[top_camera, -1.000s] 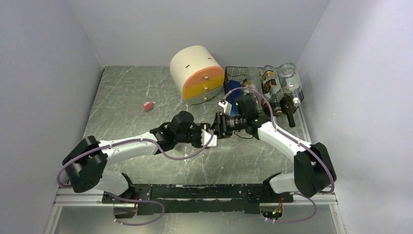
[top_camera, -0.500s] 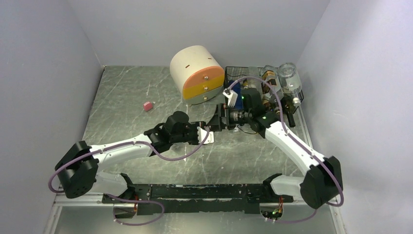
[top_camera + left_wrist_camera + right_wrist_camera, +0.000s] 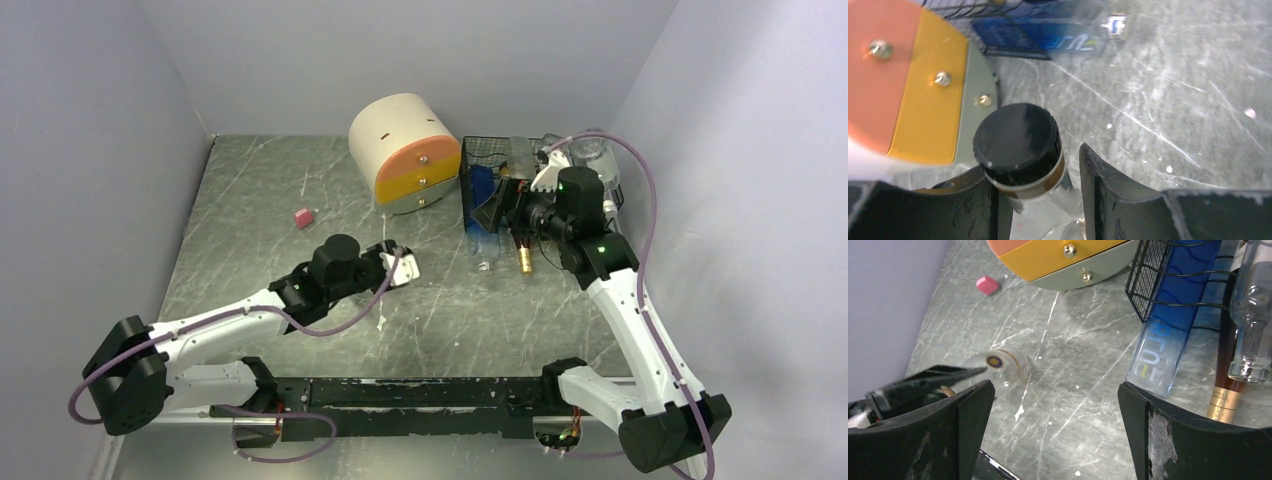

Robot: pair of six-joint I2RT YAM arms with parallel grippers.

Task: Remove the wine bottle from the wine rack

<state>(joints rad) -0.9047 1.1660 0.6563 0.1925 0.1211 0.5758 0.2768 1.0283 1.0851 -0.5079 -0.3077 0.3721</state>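
Left gripper (image 3: 1040, 170) is pinched in on the wine bottle (image 3: 1018, 137), clear glass, black cap poking past the fingertips (image 3: 1088, 165), out over the table (image 3: 250, 200) in front of the drawer unit (image 3: 405, 150) and well apart from the wine rack (image 3: 485, 152). Right gripper (image 3: 1055, 390) gapes wide, nothing in it, just in front of that rack.

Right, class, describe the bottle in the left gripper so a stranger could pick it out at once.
Find the round cream-and-orange drawer unit at the back of the table; the left gripper is in front of it. In its grip is a clear bottle with a black screw cap and a gold neck band, the only bottle clear of the wine rack.
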